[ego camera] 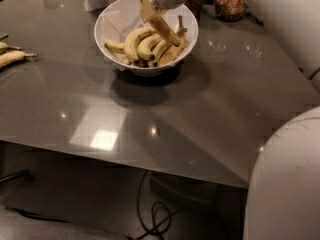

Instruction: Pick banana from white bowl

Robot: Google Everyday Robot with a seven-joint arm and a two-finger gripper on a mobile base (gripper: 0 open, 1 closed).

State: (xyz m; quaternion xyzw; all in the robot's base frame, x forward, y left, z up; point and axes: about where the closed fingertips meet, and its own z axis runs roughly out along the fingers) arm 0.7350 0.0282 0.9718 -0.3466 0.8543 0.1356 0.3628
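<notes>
— Where is the gripper?

— The gripper is at the top edge of the view, over the far side of the white bowl. It is clamped around the middle of the banana.

— And how does the banana hang?

— It hangs tilted, sloping down and to the right from the gripper. Its lower end is over the shorter bananas heaped in the bowl just below. I cannot tell whether it touches them.

— What else is around it?

— The bowl stands on the grey table, right beneath the gripper. Glass jars stand near, to the gripper's right. Loose bananas lie well off to its left at the table's edge. Far below, under the table, a black cable curls on the floor.
</notes>
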